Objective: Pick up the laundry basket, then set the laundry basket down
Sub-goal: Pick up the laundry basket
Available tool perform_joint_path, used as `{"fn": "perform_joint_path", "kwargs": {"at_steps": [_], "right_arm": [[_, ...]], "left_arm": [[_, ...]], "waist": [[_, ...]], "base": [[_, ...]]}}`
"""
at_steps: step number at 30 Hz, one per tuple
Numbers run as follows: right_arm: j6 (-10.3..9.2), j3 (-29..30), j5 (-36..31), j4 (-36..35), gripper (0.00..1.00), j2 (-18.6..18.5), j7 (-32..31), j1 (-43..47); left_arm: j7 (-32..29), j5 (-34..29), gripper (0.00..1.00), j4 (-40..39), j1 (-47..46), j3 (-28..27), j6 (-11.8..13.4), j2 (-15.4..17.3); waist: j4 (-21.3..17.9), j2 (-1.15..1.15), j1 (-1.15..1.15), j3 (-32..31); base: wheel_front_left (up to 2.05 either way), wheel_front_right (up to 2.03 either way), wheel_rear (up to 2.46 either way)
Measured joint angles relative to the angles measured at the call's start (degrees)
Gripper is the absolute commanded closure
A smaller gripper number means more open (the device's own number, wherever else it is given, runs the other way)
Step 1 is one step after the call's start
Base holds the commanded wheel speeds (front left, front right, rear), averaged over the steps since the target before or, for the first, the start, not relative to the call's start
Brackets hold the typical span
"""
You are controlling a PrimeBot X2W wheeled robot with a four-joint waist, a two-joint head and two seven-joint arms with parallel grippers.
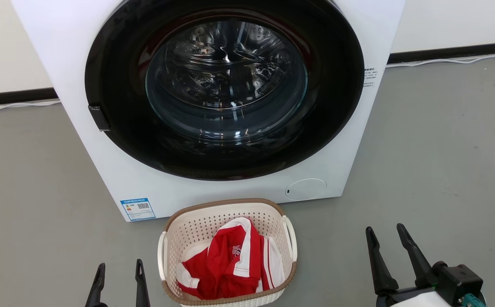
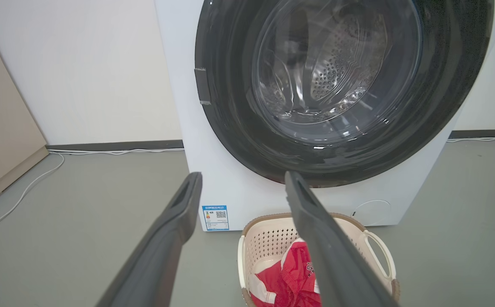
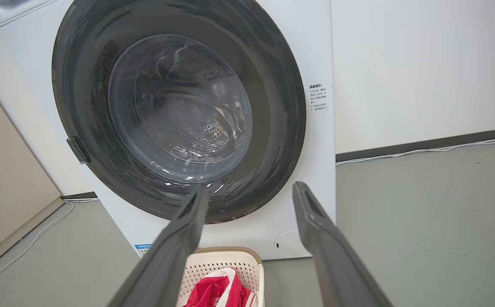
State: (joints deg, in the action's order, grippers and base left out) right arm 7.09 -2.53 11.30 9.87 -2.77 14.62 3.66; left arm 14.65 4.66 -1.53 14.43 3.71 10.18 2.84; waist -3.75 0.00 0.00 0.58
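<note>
Sitting on the smooth grey floor (image 1: 443, 149), just in front of the white washer (image 1: 81, 162), one laundry basket (image 1: 196, 228) is showing perforated cream plastic walls, a brown woven-look rim and two white loop handles. One crumpled red-and-white garment (image 1: 226, 264) is lying inside. The left gripper (image 1: 119, 266) and the right gripper (image 1: 384, 230) are standing spread wide, gripping nothing, either side of the basket. The head view's bottom edge is cutting the basket's near rim.

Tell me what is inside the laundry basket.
Inside the laundry basket lies a crumpled red and white garment. It covers most of the basket's floor, so anything beneath it cannot be seen.
</note>
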Motion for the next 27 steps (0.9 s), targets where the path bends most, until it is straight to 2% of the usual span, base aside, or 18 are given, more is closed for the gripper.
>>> {"fn": "perform_joint_path", "kwargs": {"at_steps": [17, 27], "right_arm": [[0.0, 0.6, 0.0, 0.0, 0.0, 0.0, 0.0, -1.0], [0.0, 0.9, -0.1, 2.0, 0.0, 0.0, 0.0, -8.9]], "left_arm": [[0.0, -0.1, 0.0, 2.1, -2.4, -1.4, -1.7, 0.0], [0.0, -1.2, 0.0, 8.7, -12.0, -1.0, -3.7, 0.3]], "waist": [[0.1, 0.0, 0.0, 4.8], [1.1, 0.0, 0.0, 12.0]], "base": [[0.0, 0.0, 0.0], [0.0, 0.0, 0.0]]}}
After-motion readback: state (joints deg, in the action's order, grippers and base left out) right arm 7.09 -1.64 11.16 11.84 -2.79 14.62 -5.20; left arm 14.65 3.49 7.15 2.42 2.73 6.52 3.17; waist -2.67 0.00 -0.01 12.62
